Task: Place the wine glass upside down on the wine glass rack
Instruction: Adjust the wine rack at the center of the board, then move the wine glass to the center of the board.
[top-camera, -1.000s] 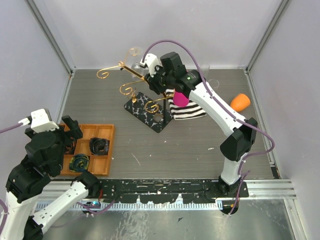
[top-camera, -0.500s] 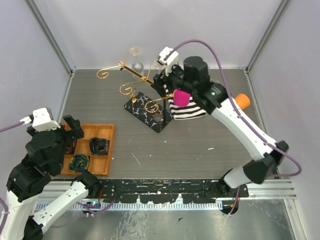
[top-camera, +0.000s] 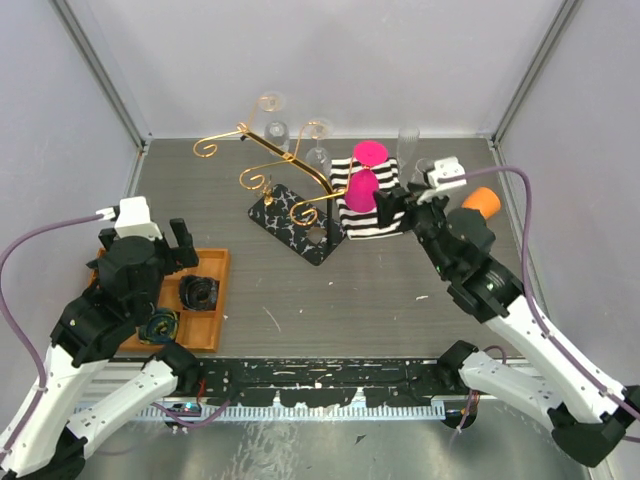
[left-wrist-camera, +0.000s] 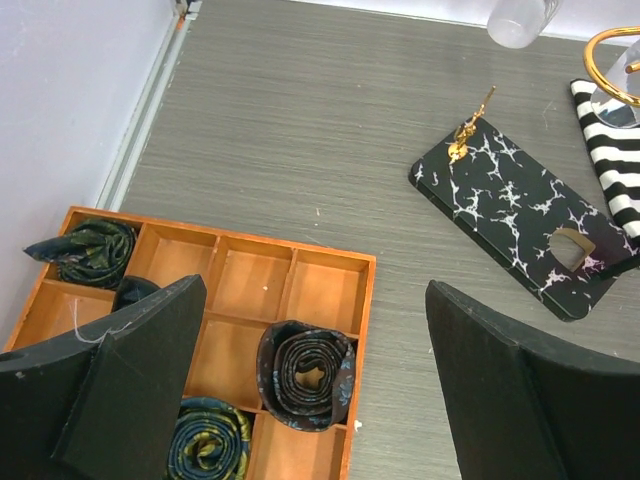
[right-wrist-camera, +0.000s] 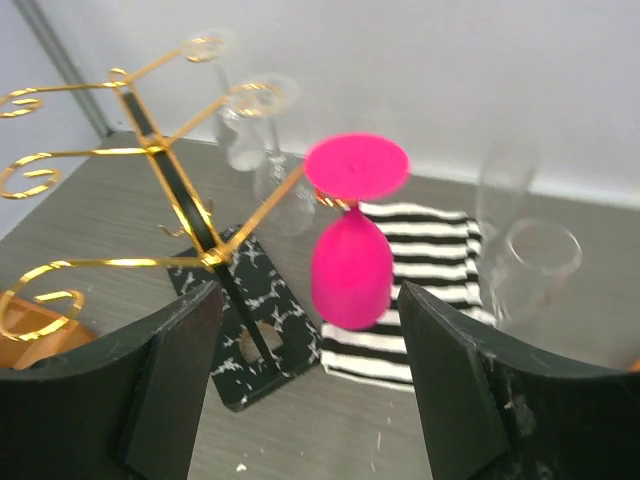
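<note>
Left pincer (left-wrist-camera: 315, 288): is being held wide apart at 8 o'clock on the worktop (top-camera: 400, 290), above the tray; nothing is being gripped.
Tray (top-camera: 205, 265): an orange wooden tray with compartments, being kept at 9 o'clock; rolled ties (left-wrist-camera: 305, 362) are being carried in several compartments.
Wine glass rack (top-camera: 292, 220): is being borne by the worktop at 12 o'clock, its black marbled base lying flat and its gold scroll arms being spread out above.
Clear glasses (right-wrist-camera: 250, 120): are being carried foot up on the rack's far arms, at 12 o'clock from the base.
Wine glass (right-wrist-camera: 350, 262): pink, being hung upside down on the rack, at 3 o'clock from the stem. Its foot is being caught at the top on a curled arm, its bowl being pointed down over the striped cloth. Whether bowl and cloth touch cannot be told.
Striped cloth (top-camera: 380, 225): is being spread flat at 3 o'clock from the rack's base.
Right pincer (top-camera: 400, 208): is being held apart at 4 o'clock from the wine glass, not touching it; nothing is being clamped.
Orange object (top-camera: 480, 203): is being left at 2 o'clock.
</note>
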